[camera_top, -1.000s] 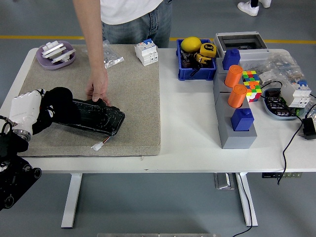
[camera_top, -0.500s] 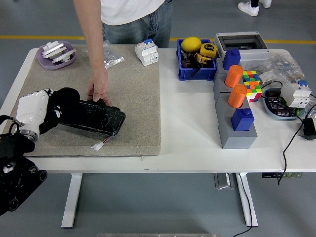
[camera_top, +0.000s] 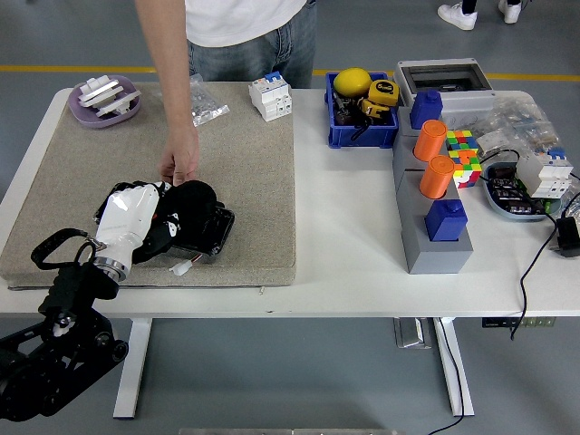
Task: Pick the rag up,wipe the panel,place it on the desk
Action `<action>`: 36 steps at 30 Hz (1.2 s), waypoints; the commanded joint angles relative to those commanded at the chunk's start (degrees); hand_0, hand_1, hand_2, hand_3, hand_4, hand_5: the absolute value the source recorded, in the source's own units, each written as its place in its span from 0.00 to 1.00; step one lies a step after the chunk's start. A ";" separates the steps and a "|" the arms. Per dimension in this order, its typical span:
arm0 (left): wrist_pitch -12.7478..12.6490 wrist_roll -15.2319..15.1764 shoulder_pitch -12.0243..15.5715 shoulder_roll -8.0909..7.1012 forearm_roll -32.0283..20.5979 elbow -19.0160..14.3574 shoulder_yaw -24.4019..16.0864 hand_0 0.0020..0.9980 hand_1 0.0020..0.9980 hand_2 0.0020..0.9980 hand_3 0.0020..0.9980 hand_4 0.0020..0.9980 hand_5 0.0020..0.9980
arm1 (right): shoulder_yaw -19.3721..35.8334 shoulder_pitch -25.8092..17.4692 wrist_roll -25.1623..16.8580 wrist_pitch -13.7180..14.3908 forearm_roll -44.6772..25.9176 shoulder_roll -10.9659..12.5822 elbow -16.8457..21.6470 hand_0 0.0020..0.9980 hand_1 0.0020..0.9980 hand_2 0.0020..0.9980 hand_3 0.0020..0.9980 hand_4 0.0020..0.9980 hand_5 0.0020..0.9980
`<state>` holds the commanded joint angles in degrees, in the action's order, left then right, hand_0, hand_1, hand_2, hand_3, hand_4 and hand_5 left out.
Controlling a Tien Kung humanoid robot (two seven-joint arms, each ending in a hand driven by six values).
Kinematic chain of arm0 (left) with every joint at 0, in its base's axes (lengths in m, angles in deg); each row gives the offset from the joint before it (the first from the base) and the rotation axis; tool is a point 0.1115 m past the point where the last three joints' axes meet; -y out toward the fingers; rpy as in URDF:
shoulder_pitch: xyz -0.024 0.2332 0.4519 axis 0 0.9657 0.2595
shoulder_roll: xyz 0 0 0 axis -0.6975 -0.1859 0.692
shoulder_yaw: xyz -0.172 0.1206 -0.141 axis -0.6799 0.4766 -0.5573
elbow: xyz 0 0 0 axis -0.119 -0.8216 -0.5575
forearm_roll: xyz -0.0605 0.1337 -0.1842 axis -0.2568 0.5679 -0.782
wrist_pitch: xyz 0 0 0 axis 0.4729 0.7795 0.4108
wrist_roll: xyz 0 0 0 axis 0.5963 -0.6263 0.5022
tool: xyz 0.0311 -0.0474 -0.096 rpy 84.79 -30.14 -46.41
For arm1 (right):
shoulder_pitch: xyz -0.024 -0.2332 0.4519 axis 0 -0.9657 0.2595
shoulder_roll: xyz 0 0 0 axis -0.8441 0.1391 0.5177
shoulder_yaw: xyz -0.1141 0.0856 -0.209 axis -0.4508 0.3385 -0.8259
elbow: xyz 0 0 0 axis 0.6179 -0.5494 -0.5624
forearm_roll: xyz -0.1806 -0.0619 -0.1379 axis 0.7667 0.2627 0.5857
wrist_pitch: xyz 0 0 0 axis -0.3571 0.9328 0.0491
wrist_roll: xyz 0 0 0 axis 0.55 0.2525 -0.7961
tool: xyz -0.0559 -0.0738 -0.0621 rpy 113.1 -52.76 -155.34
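- Head view: the left hand (camera_top: 136, 217), white-shelled on a black arm coming in from the lower left, is curling its fingers over the black rag (camera_top: 188, 201) and pressing it down on the black panel (camera_top: 204, 237).
- The panel is lying flat on the beige mat (camera_top: 245, 172) that is covering the left half of the white table (camera_top: 344, 263), and most of it is hidden under the hand and the rag.
- A small white connector (camera_top: 179, 267) on a thin wire is lying on the mat just beside the panel's near edge.
- A person standing at the far side is reaching down with 1 hand (camera_top: 182, 160), the fingertips touching the panel's far edge just beside the rag.
- Well apart to the right, 2 orange cylinders (camera_top: 433, 159) are standing on a grey block (camera_top: 426, 245), near a blue bin (camera_top: 361, 122) and a coloured cube (camera_top: 460, 154).
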<state>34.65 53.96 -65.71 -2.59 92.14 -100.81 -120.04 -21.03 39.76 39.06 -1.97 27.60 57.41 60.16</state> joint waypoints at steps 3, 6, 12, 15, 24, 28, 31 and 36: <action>0.30 0.40 -0.09 0.13 -0.13 -1.98 1.19 0.20 0.24 0.53 0.50 0.14 0.00 | -0.07 0.02 -0.01 -0.02 -0.02 0.02 0.00 0.78 0.57 0.69 0.65 1.00 0.54; 0.48 0.74 -0.05 0.30 0.01 -3.31 1.73 0.20 0.24 0.53 0.50 0.14 0.00 | -0.23 -0.02 0.01 -0.09 -0.11 0.03 0.00 0.78 0.57 0.69 0.65 1.00 0.54; 0.91 1.48 0.01 0.27 0.67 -4.63 1.94 0.20 0.24 0.53 0.50 0.14 0.00 | -0.22 -0.10 0.02 -0.18 -0.18 -0.06 -0.03 0.78 0.57 0.69 0.65 1.00 0.54; 0.80 1.53 -0.05 0.28 0.99 -4.74 1.59 0.20 0.24 0.53 0.50 0.14 0.00 | -0.23 -0.12 0.02 -0.22 -0.21 -0.06 -0.02 0.78 0.57 0.69 0.65 1.00 0.54; 0.45 1.33 -0.01 -0.07 1.84 -0.57 -0.88 0.20 0.24 0.53 0.50 0.14 0.00 | -0.06 -0.09 0.04 -0.21 -0.11 -0.08 0.02 0.78 0.57 0.69 0.65 1.00 0.54; 0.26 1.19 -0.32 -1.08 2.28 1.54 -1.76 0.20 0.24 0.53 0.50 0.14 0.00 | -0.06 -0.06 0.05 -0.19 -0.11 -0.08 0.04 0.78 0.57 0.69 0.65 1.00 0.54; 0.27 1.15 -0.68 -1.72 2.42 3.56 -2.71 0.20 0.24 0.53 0.50 0.14 0.00 | 0.07 -0.01 0.05 -0.16 0.05 -0.04 0.08 0.78 0.57 0.69 0.65 1.00 0.54; 0.38 1.00 -0.87 -2.25 2.37 6.93 -4.06 0.20 0.24 0.53 0.50 0.14 0.00 | 0.38 -0.02 0.03 -0.13 0.41 -0.08 0.13 0.78 0.57 0.69 0.65 1.00 0.54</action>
<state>35.04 54.97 -66.58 -4.84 94.51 -93.88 -124.10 -20.65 39.73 39.08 -2.10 28.00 57.33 60.29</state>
